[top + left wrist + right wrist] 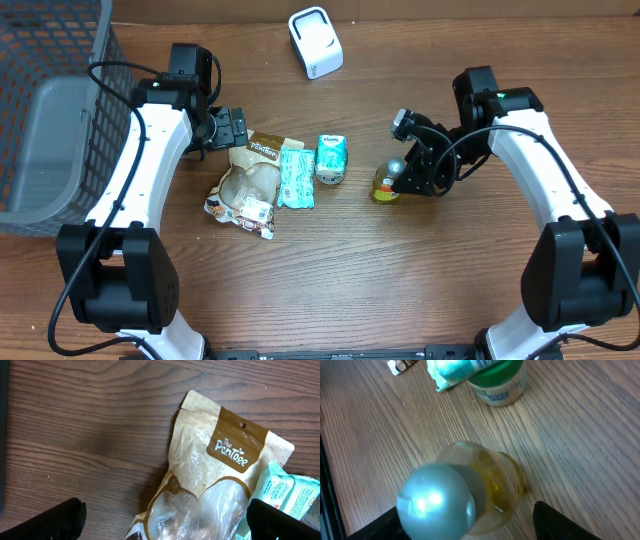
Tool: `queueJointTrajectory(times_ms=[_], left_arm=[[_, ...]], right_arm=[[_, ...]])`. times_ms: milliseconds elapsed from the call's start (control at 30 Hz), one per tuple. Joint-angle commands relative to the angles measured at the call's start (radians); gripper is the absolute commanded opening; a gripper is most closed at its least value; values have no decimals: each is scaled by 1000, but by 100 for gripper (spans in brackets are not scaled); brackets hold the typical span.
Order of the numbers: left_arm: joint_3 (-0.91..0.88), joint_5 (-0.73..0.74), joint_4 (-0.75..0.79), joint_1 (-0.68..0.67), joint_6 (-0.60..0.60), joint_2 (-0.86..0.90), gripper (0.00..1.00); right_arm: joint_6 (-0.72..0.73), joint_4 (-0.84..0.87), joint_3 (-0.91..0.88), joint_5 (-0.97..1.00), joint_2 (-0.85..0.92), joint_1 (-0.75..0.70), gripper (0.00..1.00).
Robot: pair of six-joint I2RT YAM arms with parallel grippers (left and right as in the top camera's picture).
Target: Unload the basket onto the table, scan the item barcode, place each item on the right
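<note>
A small bottle (386, 183) of yellow liquid with a silver cap (435, 500) rests on the wooden table right of centre. My right gripper (408, 178) stands around it, open; in the right wrist view the bottle (500, 477) sits between the fingers with a gap to the right finger (565, 522). My left gripper (232, 128) hangs open over the top of a tan and clear snack bag (250, 180). In the left wrist view the bag (210, 475) lies between its spread fingertips (55, 520). A white scanner (315, 42) stands at the back of the table.
A teal packet (295, 175) lies against the bag's right side, with a green and white tub (331, 158) beside it. A grey basket (70, 60) with lattice sides fills the left edge.
</note>
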Motion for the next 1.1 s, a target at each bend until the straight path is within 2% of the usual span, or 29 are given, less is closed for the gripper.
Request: queueJointTrajectory(times_ms=[0, 267, 400, 533, 633, 800, 1000, 1067], left_arm=[[11, -6, 0, 0, -3, -8, 100], [11, -5, 0, 0, -3, -8, 100], [11, -6, 0, 0, -3, -8, 100], [11, -5, 0, 0, -3, -8, 100], [11, -6, 0, 0, -3, -8, 100], [11, -6, 0, 0, -3, -8, 100], [11, -6, 0, 0, -3, -8, 100], [11, -6, 0, 0, -3, -8, 100]], right_arm=[[-2, 12, -3, -30, 2, 38, 71], [4, 64, -24, 92, 2, 112, 75], [91, 118, -45, 224, 2, 143, 75], [109, 134, -45, 266, 2, 155, 67], [110, 134, -45, 266, 2, 155, 54], [139, 140, -45, 267, 1, 155, 55], [258, 177, -23, 345, 0, 155, 38], [323, 190, -12, 401, 0, 155, 36]])
